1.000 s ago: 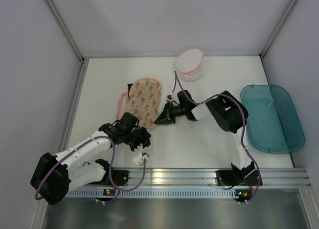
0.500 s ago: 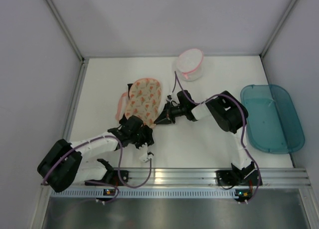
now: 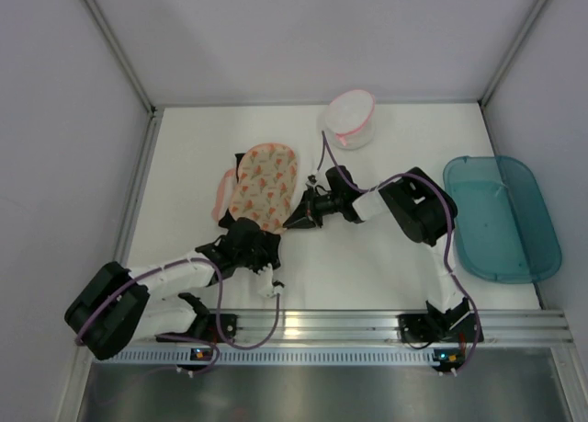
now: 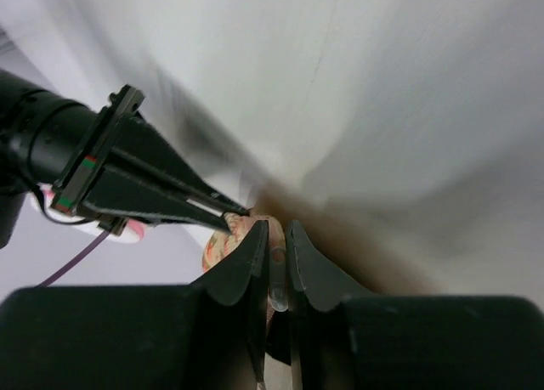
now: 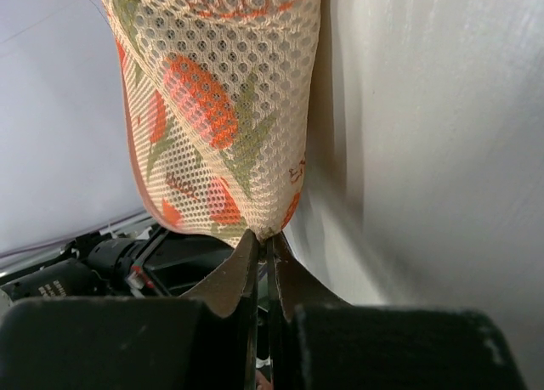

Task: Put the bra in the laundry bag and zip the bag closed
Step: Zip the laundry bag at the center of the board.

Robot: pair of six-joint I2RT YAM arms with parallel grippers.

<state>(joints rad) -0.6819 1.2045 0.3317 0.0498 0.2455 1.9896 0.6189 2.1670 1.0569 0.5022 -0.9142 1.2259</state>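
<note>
The laundry bag (image 3: 265,181), cream mesh with orange print and pink trim, lies flat left of centre. Its mesh fills the top of the right wrist view (image 5: 217,110). My right gripper (image 3: 296,222) (image 5: 265,237) is shut on the bag's near right edge. My left gripper (image 3: 273,238) (image 4: 274,237) sits at the bag's near end, just beside the right gripper's fingers (image 4: 170,195). Its jaws are closed down on a small clear zip pull (image 4: 279,275). The black bra shows past the bag's left edge.
A small white pouch with a pink rim (image 3: 350,119) stands at the back. A teal plastic tub (image 3: 501,217) lies at the right. A metal rail (image 3: 367,325) runs along the near edge, and enclosure walls stand on three sides.
My left gripper has slid in to the bag's near end and its jaws have narrowed onto the zip pull. The right gripper and the bag have not moved.
</note>
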